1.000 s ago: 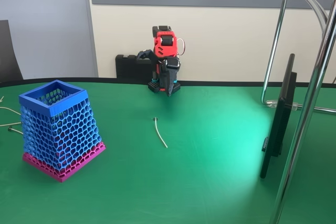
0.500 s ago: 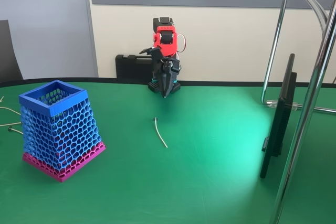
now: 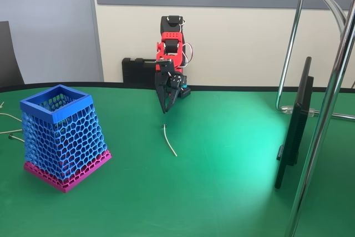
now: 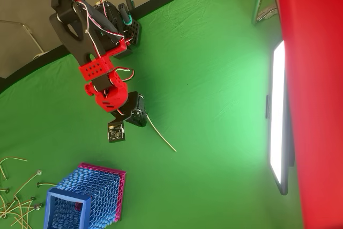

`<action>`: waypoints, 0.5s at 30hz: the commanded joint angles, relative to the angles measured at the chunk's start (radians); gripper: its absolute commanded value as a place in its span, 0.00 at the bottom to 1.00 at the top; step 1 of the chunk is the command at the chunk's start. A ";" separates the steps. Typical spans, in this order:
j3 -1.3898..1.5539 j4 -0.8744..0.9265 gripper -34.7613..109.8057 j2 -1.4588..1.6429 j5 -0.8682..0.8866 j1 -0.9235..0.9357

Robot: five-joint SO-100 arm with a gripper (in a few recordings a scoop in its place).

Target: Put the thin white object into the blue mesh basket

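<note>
The thin white object (image 3: 169,141) lies flat on the green table, its knob end toward the arm; from above it (image 4: 161,135) runs diagonally away from the wrist. My gripper (image 3: 164,108) hangs point-down above the table, just behind the stick's knob end, apart from it, with the jaws together and nothing held. In the overhead view the red wrist and its black camera block cover the gripper (image 4: 137,117). The blue mesh basket (image 3: 55,105) stands upright at the left on its magenta base, well clear of the stick; it also shows from above (image 4: 86,199).
A dark monitor (image 3: 294,126) on its stand and chrome tubes (image 3: 327,109) take up the right side. Pale thin cables (image 4: 16,197) lie left of the basket. A black case (image 3: 136,71) sits behind the arm. Green cloth lies bare between stick and basket.
The arm has unfolded forward and down; the gripper tip has moved lower and slightly left, closer to the stick's knob end. Stick and basket have not moved.
</note>
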 commanded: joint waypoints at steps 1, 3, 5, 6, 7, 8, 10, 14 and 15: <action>-0.106 0.080 0.25 -0.052 -0.040 -0.002; -0.152 0.118 0.25 -0.100 -0.043 -0.009; -0.195 0.149 0.25 -0.150 -0.043 -0.014; -0.219 0.166 0.25 -0.176 -0.034 -0.017; -0.244 0.187 0.25 -0.204 -0.031 -0.017; -0.264 0.209 0.25 -0.227 -0.029 -0.017; -0.299 0.236 0.25 -0.268 -0.023 -0.017; -0.377 0.288 0.25 -0.357 -0.034 -0.003; -0.397 0.304 0.25 -0.379 -0.038 0.002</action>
